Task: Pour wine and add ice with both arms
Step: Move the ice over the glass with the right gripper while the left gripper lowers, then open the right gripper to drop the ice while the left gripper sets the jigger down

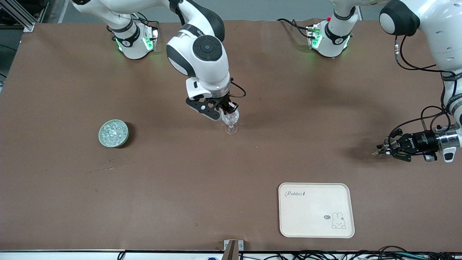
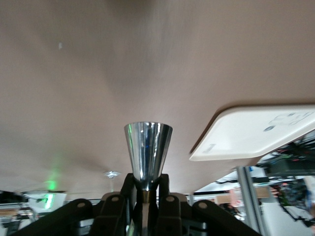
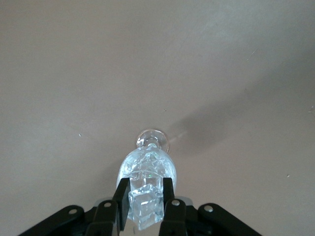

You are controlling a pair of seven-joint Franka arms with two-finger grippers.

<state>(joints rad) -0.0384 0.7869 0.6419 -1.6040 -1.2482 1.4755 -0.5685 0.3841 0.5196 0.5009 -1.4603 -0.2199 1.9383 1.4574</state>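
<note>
- Right gripper (image 1: 228, 108) hangs directly over the clear stemmed wine glass (image 1: 230, 122), its black fingers (image 3: 121, 200) pinched on a clear, glassy ice chunk (image 3: 145, 205) just above the glass's mouth.
- That glass stands near the middle of the brown table (image 1: 180, 180), upright, with faceted clear pieces showing inside its bowl.
- Left gripper (image 1: 379, 150) hovers over the table top at the left arm's end, lying sideways and clamped on a shiny silver metal cone (image 2: 147, 155).
- More ice sits heaped in a round pale-green bowl (image 1: 113, 133), toward the right arm's end.
- Nearest the front edge lies a cream rectangular tray with a rabbit drawing (image 1: 316, 210).
</note>
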